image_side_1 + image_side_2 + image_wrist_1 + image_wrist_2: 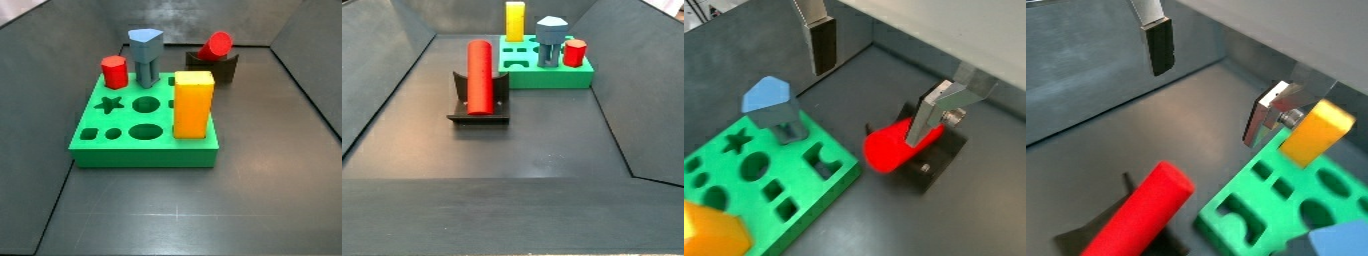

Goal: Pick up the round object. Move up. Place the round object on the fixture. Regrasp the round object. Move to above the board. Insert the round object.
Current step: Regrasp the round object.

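Round object, the smooth red cylinder peg (480, 73), lies tilted in the notch of the small dark fixture (477, 111), beside the thick green board (144, 130), so placing looks done and regrasping comes next. That calls for bringing the gripper (871, 65) down to close around the peg. Its silver-plate fingers (823, 42) stand wide apart, holding and touching nothing, in both wrist views above the peg

Side views from opposite ends; wrist views close above, gripper (875, 75) fingers (823, 46) wide open
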### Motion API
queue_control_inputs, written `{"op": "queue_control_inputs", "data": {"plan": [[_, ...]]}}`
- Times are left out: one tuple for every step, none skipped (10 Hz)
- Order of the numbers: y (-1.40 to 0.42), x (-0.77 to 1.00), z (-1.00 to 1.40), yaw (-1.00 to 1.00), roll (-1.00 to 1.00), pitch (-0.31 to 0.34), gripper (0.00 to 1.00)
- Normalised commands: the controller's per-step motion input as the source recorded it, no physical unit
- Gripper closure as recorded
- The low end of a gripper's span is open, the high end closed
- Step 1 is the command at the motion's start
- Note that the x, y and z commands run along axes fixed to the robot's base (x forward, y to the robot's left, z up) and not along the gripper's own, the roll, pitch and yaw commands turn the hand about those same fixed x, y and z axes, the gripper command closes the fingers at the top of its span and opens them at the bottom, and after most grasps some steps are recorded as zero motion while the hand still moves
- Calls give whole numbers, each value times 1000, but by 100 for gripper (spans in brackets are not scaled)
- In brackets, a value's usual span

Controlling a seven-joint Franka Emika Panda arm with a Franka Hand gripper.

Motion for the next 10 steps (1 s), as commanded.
{"op": "queue_control_inputs", "data": {"plan": [[-17, 16, 11, 30, 1000, 36, 0], [-15, 15, 11, 31, 1000, 41, 0], [-18, 18, 10, 34, 1000, 50, 0], [-22, 28, 7, 36, 1000, 57, 0], [-25, 39, 1, 38, 1000, 61, 0], [-28, 60, -6, 44, 1000, 77, 0], [-29, 68, -7, 47, 1000, 86, 0], [-33, 87, -8, 54, 1000, 105, 0], [-39, 104, -10, 65, 1000, 129, 0], [-43, 117, -12, 76, 1000, 149, 0]]}}
